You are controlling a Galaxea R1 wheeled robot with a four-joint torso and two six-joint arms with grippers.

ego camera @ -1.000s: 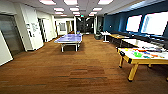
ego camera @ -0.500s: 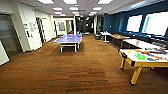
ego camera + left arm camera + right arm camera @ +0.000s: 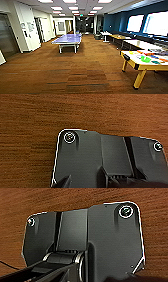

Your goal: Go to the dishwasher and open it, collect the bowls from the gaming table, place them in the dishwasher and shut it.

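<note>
Green bowl (image 3: 145, 59), perhaps with contents, on gaming table (image 3: 140, 67); state of both grippers unclear.

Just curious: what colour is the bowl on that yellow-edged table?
Green bowl, seen best in the head view.

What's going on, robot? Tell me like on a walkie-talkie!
Grippers: can't tell. Gaming table ahead on the right, green bowl on it. Blue ping-pong table farther off, brown carpet between.
</note>
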